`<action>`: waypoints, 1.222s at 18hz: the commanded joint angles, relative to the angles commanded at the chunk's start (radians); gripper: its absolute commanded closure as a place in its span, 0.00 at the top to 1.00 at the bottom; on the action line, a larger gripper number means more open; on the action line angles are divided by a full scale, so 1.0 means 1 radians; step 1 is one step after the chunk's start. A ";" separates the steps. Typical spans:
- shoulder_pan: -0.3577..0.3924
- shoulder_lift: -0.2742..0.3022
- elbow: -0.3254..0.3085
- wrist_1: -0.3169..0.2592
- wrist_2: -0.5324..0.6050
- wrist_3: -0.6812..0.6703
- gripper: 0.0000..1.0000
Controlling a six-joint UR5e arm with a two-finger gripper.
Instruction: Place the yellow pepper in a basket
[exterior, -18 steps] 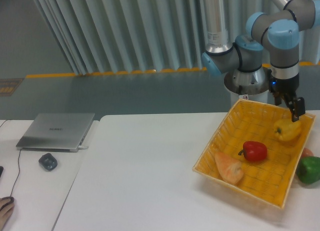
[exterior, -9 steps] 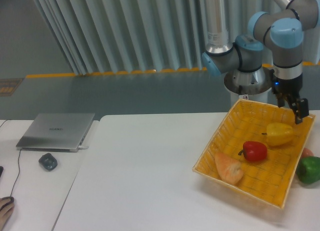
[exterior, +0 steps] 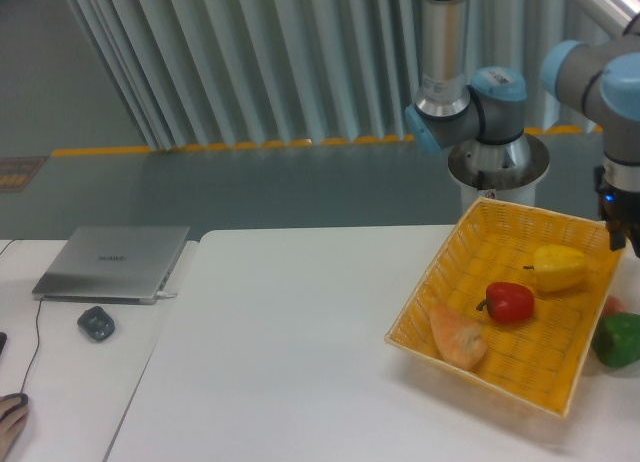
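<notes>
The yellow pepper (exterior: pixel 560 267) lies on its side in the far right part of the basket (exterior: pixel 425 292), a wide yellow-orange wicker tray on the white table. Nothing is touching the pepper. My gripper (exterior: pixel 620 237) hangs at the right edge of the picture, above the basket's far right corner and to the right of the pepper. It holds nothing. Only a dark part of it shows, because the frame edge cuts it off, so the gap between its fingers is hidden.
In the basket also lie a red pepper (exterior: pixel 510 302) and an orange wedge-shaped item (exterior: pixel 458 334). A green pepper (exterior: pixel 618 339) sits on the table beside the basket's right side. A laptop (exterior: pixel 112 262) and a mouse (exterior: pixel 96 323) are at the left. The robot base (exterior: pixel 497 162) stands behind the basket.
The gripper let go of the yellow pepper, which tipped over and settled in the basket. The arm then swung right and up, away from the pepper, to the picture's edge.
</notes>
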 joint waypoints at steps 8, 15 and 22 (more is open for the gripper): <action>0.055 -0.034 -0.009 0.051 -0.048 0.200 1.00; 0.052 -0.051 -0.029 0.087 -0.046 0.205 1.00; 0.057 -0.046 -0.026 0.091 -0.043 0.201 1.00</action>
